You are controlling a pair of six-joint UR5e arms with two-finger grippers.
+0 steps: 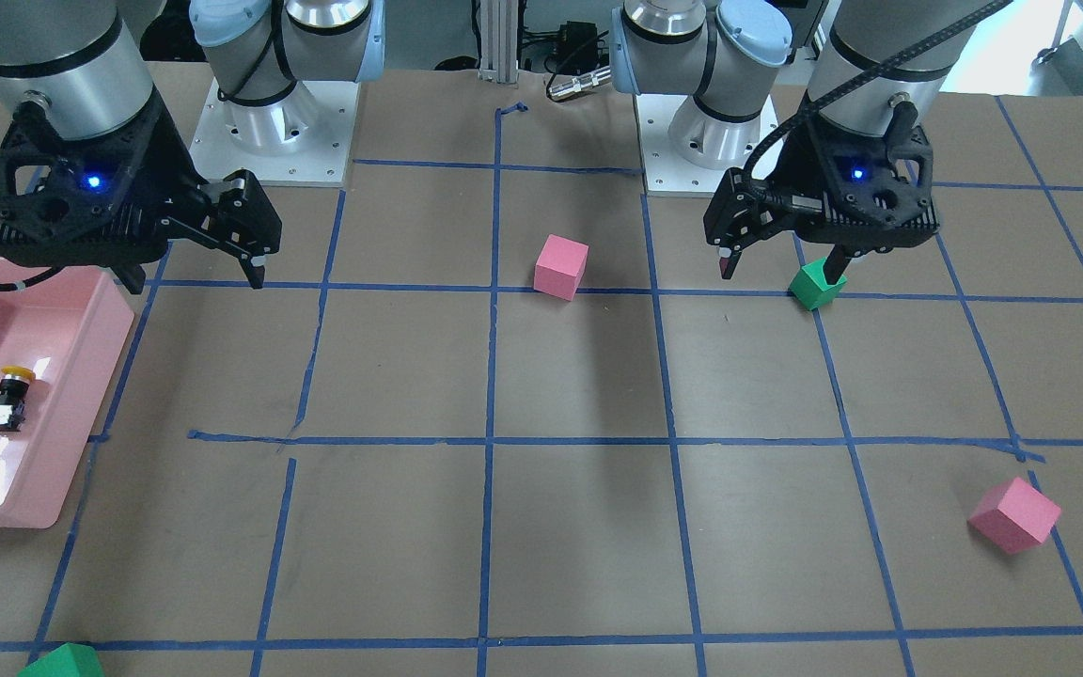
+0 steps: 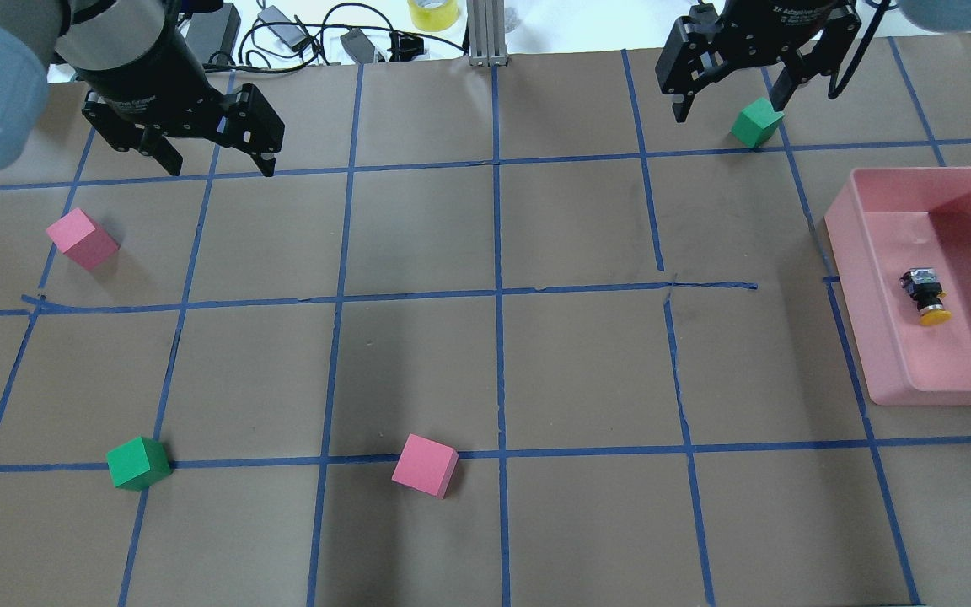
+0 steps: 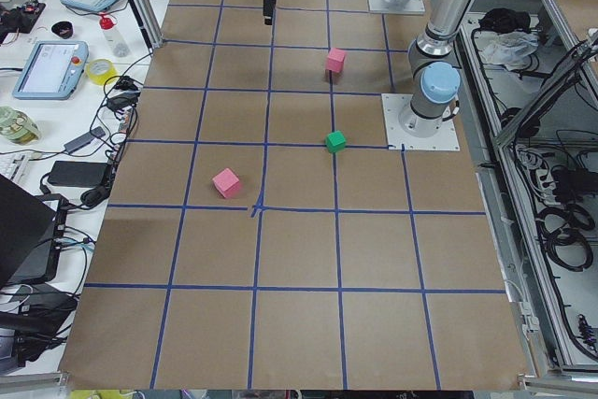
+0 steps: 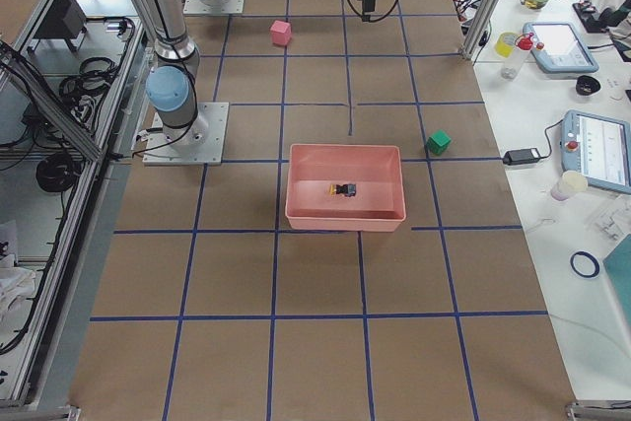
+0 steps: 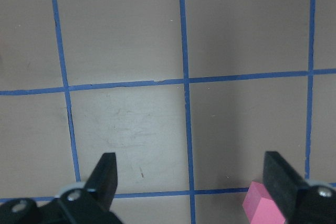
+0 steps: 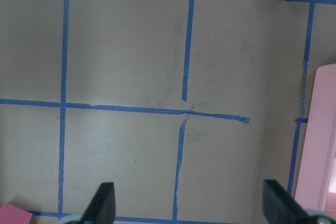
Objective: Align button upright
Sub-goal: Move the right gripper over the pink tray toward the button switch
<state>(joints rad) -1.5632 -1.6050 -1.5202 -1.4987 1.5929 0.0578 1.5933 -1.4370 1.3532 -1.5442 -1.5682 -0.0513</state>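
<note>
The button [image 2: 925,297] has a yellow cap and a black-and-silver base. It lies on its side on the floor of the pink tray [image 2: 957,362], and also shows in the front view [image 1: 7,400] and the right side view [image 4: 343,189]. My right gripper [image 2: 730,105] is open and empty, held high over the table and away from the tray; it also shows in the front view [image 1: 196,275] and its own wrist view [image 6: 189,203]. My left gripper [image 2: 220,167] is open and empty, high over the table's other half [image 1: 781,265] [image 5: 191,182].
Two pink cubes [image 2: 81,239] [image 2: 424,465] and two green cubes [image 2: 138,462] [image 2: 757,122] lie scattered on the brown paper with its blue tape grid. The tray's rim [image 6: 317,150] edges the right wrist view. Cables and tape lie past the far edge.
</note>
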